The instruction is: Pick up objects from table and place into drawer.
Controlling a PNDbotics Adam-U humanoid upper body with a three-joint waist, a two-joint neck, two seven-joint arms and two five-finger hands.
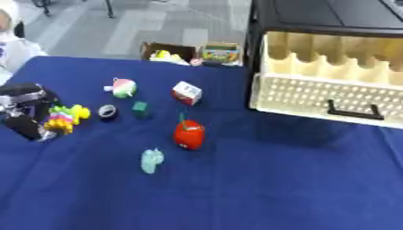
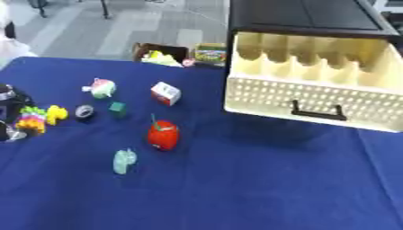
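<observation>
Multicoloured block toy (image 1: 64, 117) (yellow, pink, green, orange pieces) is held up over the left edge of the blue tablecloth (image 1: 260, 188), by the left hand (image 1: 28, 112). Hand is black with silver parts, comes in from the left; its fingers hold the toy. Right hand shows in neither view.

Drawer (image 2: 315, 81): cream, perforated front, black handle, pulled out of a black cabinet (image 2: 307, 15) at the upper right of the table; scalloped dividers visible inside. Well apart from the toy.

Other items on the cloth, between toy and drawer:
- small grey ring-shaped object (image 1: 107, 111), just beside the toy
- small green cube (image 1: 140, 107), near the ring
- round pink-and-green toy (image 1: 122, 87), further back
- red-and-white small box (image 1: 187, 93), tilted
- red apple-like toy (image 1: 190, 134) with green stem, near table centre
- pale green translucent figure (image 1: 151, 161), nearest the camera

At the far table edge: a brown box (image 1: 167, 53) and a colourful package (image 1: 221, 53), side by side
</observation>
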